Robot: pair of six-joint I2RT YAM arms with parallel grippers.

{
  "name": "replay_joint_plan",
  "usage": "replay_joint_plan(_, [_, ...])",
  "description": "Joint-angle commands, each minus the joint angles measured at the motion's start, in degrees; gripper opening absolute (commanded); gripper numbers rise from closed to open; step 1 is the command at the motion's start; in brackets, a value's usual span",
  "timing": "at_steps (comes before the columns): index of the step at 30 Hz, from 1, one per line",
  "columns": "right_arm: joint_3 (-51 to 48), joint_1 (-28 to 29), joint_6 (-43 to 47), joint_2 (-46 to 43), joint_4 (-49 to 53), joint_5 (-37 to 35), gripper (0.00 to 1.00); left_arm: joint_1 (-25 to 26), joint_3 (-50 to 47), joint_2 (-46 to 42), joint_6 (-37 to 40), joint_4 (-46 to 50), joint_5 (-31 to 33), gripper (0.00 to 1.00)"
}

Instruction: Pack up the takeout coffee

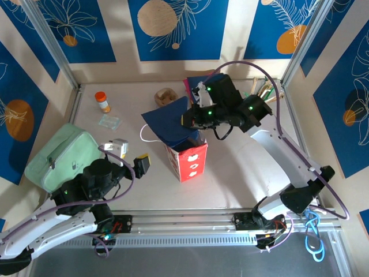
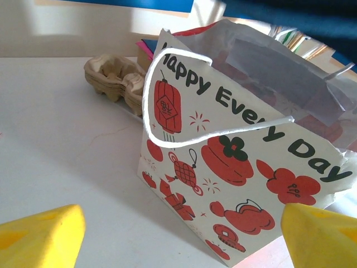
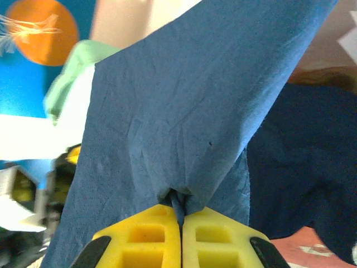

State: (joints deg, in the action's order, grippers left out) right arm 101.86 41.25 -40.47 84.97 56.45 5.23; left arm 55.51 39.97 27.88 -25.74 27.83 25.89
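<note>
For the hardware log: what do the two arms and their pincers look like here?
The left arm and right arm match: white links, black joint housings with small green lights, and a purple cable looping along each. The left pincer and right pincer have yellow foam pads, the right one's with square recesses.

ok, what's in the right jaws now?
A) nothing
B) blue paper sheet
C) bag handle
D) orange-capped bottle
B: in the right wrist view the right jaws are shut on a fold of the blue sheet, which hangs above the bag.
</note>
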Motion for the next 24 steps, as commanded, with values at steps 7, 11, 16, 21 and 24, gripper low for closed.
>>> replay_joint_plan(7, [3.3,4.2,4.2,6.9,10.2,-14.3,0.00,-0.5,-0.6,-0.1,-1.1,-1.4,-0.4,0.90])
replay_joint_plan(11, [7.6,5.8,4.7,11.6,16.1,-17.4,0.00,-0.5,-0.8,-0.5,-1.1,-0.9,0.0,0.90])
replay_joint_plan(16, [12.2,7.4,5.3,16.2,21.4,-21.1,0.00,-0.5,-1.4,-1.2,-1.2,-0.9,0.3,0.90])
replay_joint_plan(21, [15.2,8.4,5.6,19.7,25.3,-24.1,0.00,-0.5,-1.7,-1.5,-1.2,-0.8,0.5,0.90])
replay_joint_plan(24, [16.7,8.9,5.7,21.9,27.6,-26.0,0.00,-0.5,-2.0,-1.6,-1.3,-0.8,0.5,0.91])
